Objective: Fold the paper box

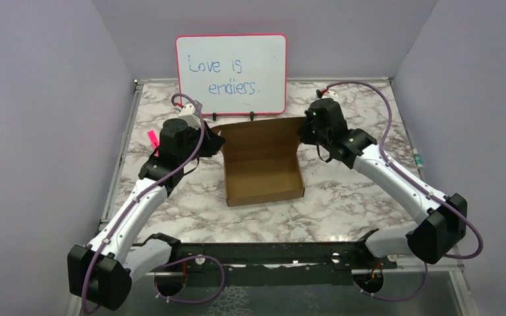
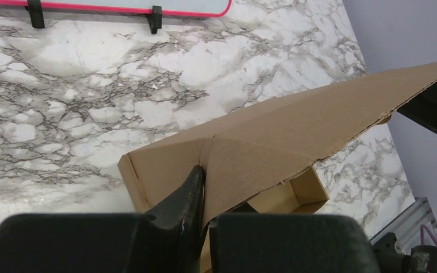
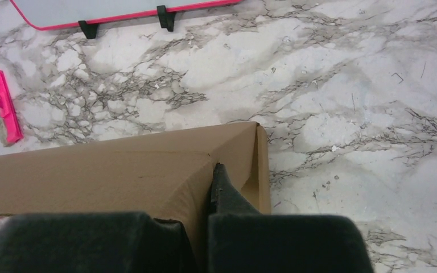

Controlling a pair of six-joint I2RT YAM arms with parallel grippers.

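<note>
The paper box (image 1: 262,172) is brown cardboard and sits mid-table as an open tray, its lid panel raised at the back. My left gripper (image 1: 212,142) is at the lid's left back corner and my right gripper (image 1: 305,130) at its right back corner. In the left wrist view the left gripper (image 2: 205,183) is shut on the edge of the paper box (image 2: 296,131) lid. One black finger (image 2: 183,199) lies on the lid's near face; the other is hidden behind the cardboard. In the right wrist view the right gripper (image 3: 209,183) pinches the paper box (image 3: 108,170) lid the same way.
A pink-framed whiteboard (image 1: 231,74) reading "Love is endless." stands at the back, just behind the box. A small pink object (image 1: 152,139) lies on the marble left of the left gripper. Lavender walls close in the table's left, right and back sides.
</note>
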